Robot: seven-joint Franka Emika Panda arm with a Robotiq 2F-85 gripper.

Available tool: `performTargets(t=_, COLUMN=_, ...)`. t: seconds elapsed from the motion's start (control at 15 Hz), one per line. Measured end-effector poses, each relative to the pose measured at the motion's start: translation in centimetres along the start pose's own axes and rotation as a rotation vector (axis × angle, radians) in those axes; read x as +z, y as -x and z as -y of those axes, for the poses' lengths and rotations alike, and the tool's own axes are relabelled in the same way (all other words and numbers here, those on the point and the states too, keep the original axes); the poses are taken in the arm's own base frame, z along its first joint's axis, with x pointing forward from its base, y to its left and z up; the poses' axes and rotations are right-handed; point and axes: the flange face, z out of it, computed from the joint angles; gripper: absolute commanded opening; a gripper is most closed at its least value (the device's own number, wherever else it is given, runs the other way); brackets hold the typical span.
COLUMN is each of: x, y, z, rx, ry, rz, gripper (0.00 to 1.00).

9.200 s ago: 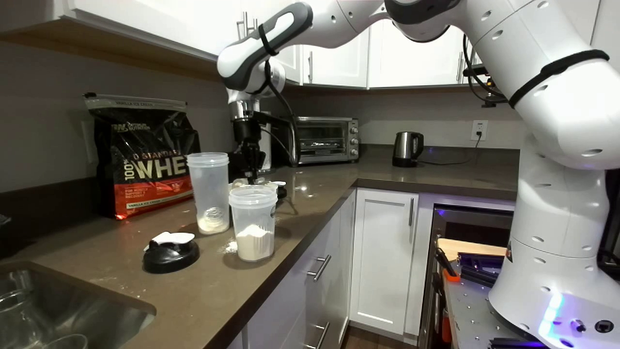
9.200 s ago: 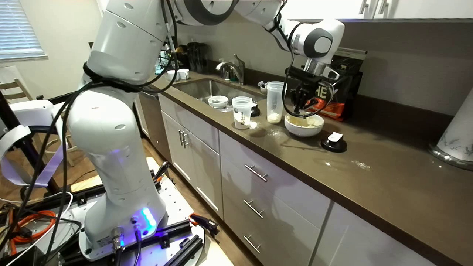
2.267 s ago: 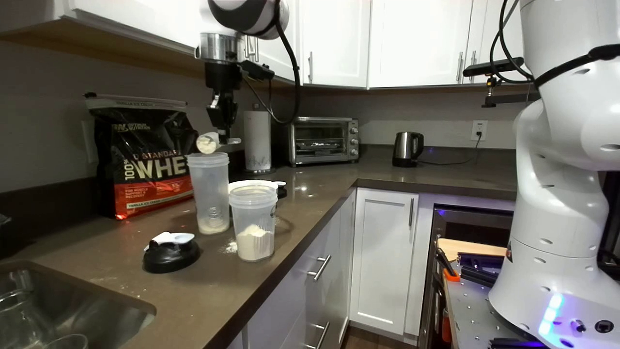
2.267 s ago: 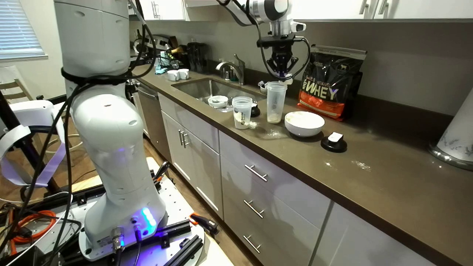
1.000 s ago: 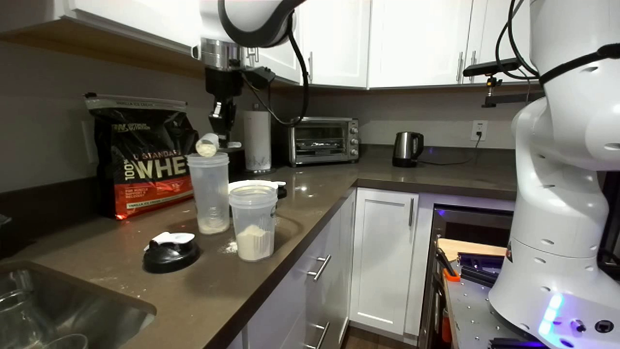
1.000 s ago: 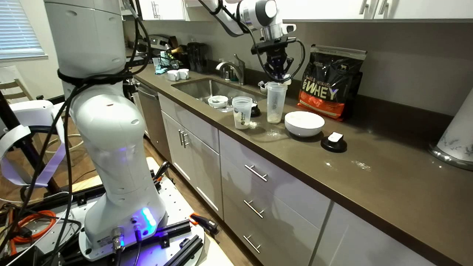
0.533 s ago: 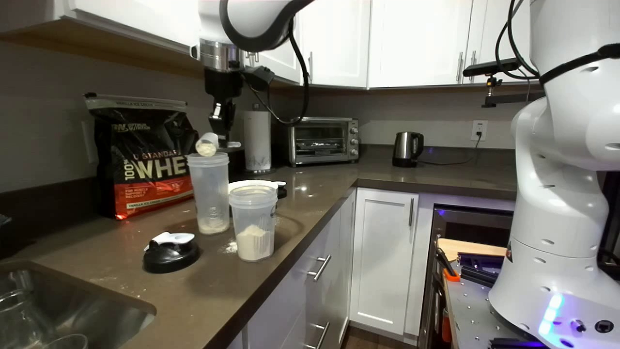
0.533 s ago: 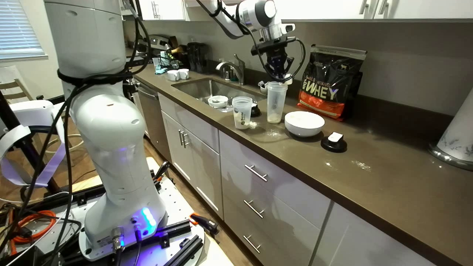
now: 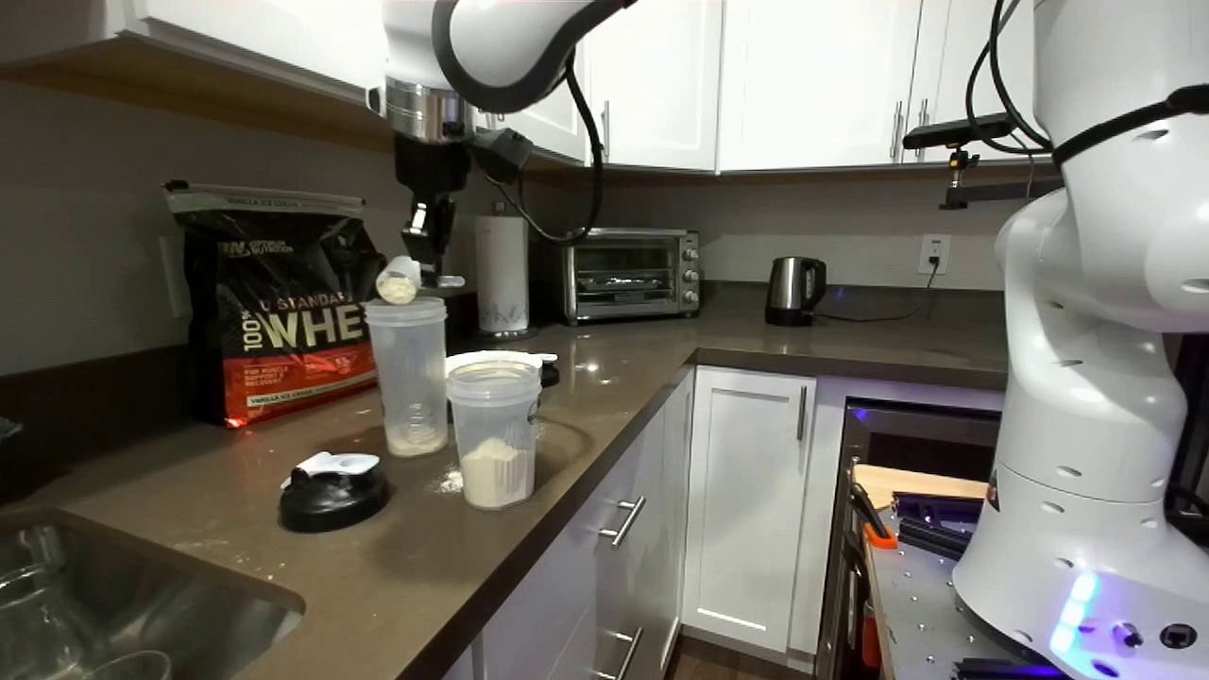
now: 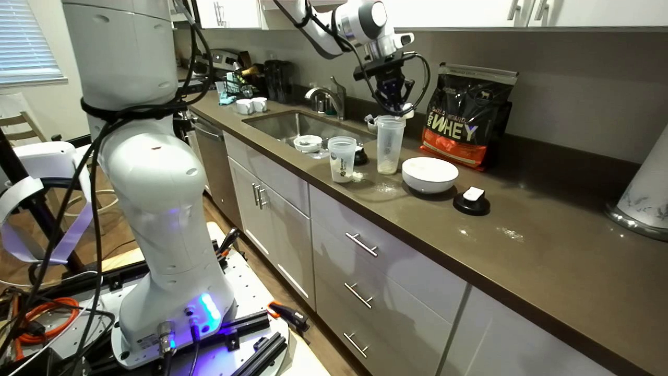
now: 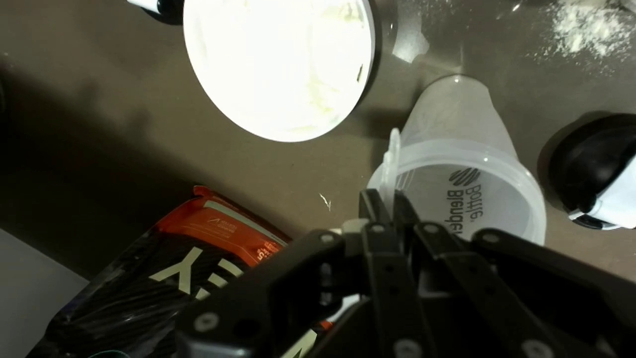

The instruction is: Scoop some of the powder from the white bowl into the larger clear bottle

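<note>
My gripper [image 9: 431, 268] is shut on the handle [image 11: 392, 161] of a white scoop [image 9: 400, 272]. The scoop lies tilted with powder [image 9: 398, 288] in its mouth. In both exterior views it sits just above the rim of the larger clear bottle [image 9: 406, 378], which also shows in the wrist view [image 11: 452, 119]. I cannot tell whether the mouth is over the opening. Powder lies at the bottle's bottom. The white bowl [image 10: 429, 177] stands beside the bottle, with powder inside in the wrist view [image 11: 320, 102]. The scoop's cup is mostly hidden there behind the fingers [image 11: 372, 204].
A smaller clear bottle [image 9: 493, 425] with powder stands close to the larger one. A black-and-gold whey bag [image 10: 467, 117] stands behind, near the wall. Black lids [image 9: 333, 496] [image 10: 471, 203] lie on the counter, one past the bowl. The sink [image 9: 151, 586] is at the counter's end.
About nine seconds ago my gripper was down at the white bowl; now it holds the loaded scoop by the larger bottle's rim. In the last second it has shifted only slightly, the scoop tilted more than before.
</note>
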Motion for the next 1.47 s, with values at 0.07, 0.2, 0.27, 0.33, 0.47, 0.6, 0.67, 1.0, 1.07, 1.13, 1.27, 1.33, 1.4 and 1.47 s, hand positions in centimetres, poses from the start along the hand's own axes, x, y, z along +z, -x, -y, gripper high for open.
performTargets(t=0.07, x=0.0, y=0.0, z=0.0, rx=-0.001, ry=0.009, rz=-0.003, gripper=0.02)
performTargets(t=0.2, x=-0.1, y=0.0, z=0.1, rx=-0.002, ry=0.018, rz=-0.006, gripper=0.02)
performTargets(t=0.27, x=-0.1, y=0.0, z=0.1, rx=-0.003, ry=0.022, rz=-0.008, gripper=0.02)
performTargets(t=0.33, x=-0.2, y=0.0, z=0.1, rx=-0.003, ry=0.025, rz=-0.008, gripper=0.02)
performTargets(t=0.47, x=-0.3, y=0.3, z=0.1, rx=-0.003, ry=0.026, rz=-0.008, gripper=0.02)
performTargets(t=0.6, x=-0.5, y=0.6, z=0.2, rx=-0.003, ry=0.025, rz=-0.006, gripper=0.02)
performTargets(t=0.67, x=-0.7, y=0.8, z=0.2, rx=-0.004, ry=0.026, rz=-0.006, gripper=0.02)
performTargets(t=1.0, x=-1.2, y=2.2, z=0.7, rx=-0.011, ry=0.03, rz=-0.008, gripper=0.02)
performTargets(t=1.07, x=-1.3, y=2.4, z=0.9, rx=-0.014, ry=0.035, rz=-0.01, gripper=0.02)
performTargets(t=1.13, x=-1.4, y=2.6, z=1.0, rx=-0.018, ry=0.039, rz=-0.012, gripper=0.02)
performTargets(t=1.27, x=-1.5, y=2.9, z=1.3, rx=-0.024, ry=0.045, rz=-0.019, gripper=0.02)
performTargets(t=1.33, x=-1.5, y=2.9, z=1.5, rx=-0.026, ry=0.048, rz=-0.024, gripper=0.02)
performTargets(t=1.4, x=-1.5, y=2.9, z=1.7, rx=-0.03, ry=0.053, rz=-0.03, gripper=0.02)
performTargets(t=1.47, x=-1.5, y=2.9, z=1.9, rx=-0.034, ry=0.058, rz=-0.034, gripper=0.02)
